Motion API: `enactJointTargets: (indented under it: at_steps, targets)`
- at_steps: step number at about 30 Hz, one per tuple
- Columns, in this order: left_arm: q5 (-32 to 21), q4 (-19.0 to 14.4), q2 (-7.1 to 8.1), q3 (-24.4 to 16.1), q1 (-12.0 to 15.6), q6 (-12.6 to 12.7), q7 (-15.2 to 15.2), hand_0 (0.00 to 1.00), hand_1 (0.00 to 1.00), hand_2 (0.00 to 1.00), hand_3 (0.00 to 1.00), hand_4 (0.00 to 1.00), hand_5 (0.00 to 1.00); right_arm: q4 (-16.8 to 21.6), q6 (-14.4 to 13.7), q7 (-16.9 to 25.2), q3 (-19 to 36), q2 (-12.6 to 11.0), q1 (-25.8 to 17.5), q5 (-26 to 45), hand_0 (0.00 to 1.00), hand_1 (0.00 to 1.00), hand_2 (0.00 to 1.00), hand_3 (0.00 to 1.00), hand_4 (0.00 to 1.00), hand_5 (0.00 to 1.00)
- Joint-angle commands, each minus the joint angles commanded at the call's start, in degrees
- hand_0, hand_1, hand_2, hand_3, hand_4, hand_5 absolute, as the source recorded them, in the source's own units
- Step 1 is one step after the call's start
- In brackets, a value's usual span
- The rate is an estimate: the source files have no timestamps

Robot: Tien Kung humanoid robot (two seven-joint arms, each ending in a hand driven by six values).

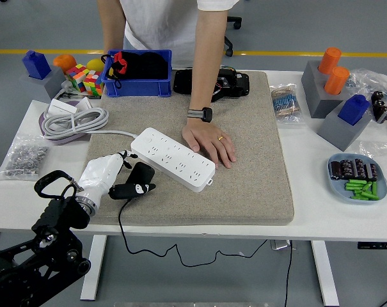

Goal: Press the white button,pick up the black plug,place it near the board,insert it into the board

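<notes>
The white power strip (173, 158) lies at an angle on the beige mat (244, 185). The black plug (141, 174) sits just off the strip's near-left side, and its black cable (121, 220) drops over the table's front edge. My left hand (124, 184), white-shelled with dark fingers, comes in from the lower left and is shut on the plug's left part. A person's hand (210, 143) rests flat on the mat, touching the strip's far right side. I cannot make out the strip's white button.
A coiled white cable (71, 120) lies at the left, beside a bag of small metal parts (23, 158). At the back stand a blue bin (139, 73) and a black device (212, 83). Grey blocks (327, 86) and a plate of small parts (358, 178) are at the right.
</notes>
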Motion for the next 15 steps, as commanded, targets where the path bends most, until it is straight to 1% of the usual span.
enactJointTargets:
  at_steps: [1, 6, 7, 12, 13, 15]
  targets:
    - [0.0, 0.1, -0.01, 0.1, -0.1, -0.3, 0.4, 0.539, 0.667, 0.622, 0.776, 0.998, 0.58, 0.0, 0.0, 0.0, 0.1, 0.0, 0.0, 0.0, 0.663, 0.668, 0.632, 0.614, 0.689, 0.478]
    - [-0.1, 0.1, 0.14, 0.2, -0.2, -0.8, 1.0, 0.539, 0.667, 0.622, 0.776, 0.998, 0.58, 0.0, 0.0, 0.0, 0.5, 0.2, 0.0, -0.1, 0.663, 0.668, 0.632, 0.614, 0.689, 0.478]
    - [0.0, 0.1, 0.15, 0.2, -0.3, -0.9, 1.1, 0.515, 0.664, 0.625, 0.775, 0.998, 0.591, 0.0, 0.0, 0.0, 0.5, 0.3, 0.0, -0.1, 0.663, 0.668, 0.632, 0.614, 0.689, 0.478]
    - [0.1, 0.0, 0.17, 0.1, -0.5, -1.2, 1.7, 0.515, 0.664, 0.625, 0.775, 0.998, 0.591, 0.0, 0.0, 0.0, 1.0, 0.4, -0.1, -0.2, 0.663, 0.668, 0.632, 0.614, 0.689, 0.478]
    - [0.1, 0.0, 0.17, 0.1, -0.5, -1.2, 1.7, 0.482, 0.651, 0.621, 0.771, 0.998, 0.582, 0.0, 0.0, 0.0, 1.1, 0.5, -0.1, -0.3, 0.663, 0.667, 0.632, 0.614, 0.689, 0.478]
    - [0.0, 0.1, 0.16, 0.2, -0.5, -1.3, 1.8, 0.482, 0.651, 0.621, 0.771, 0.998, 0.582, 0.0, 0.0, 0.0, 1.2, 0.5, -0.2, -0.3, 0.663, 0.667, 0.632, 0.614, 0.689, 0.478]
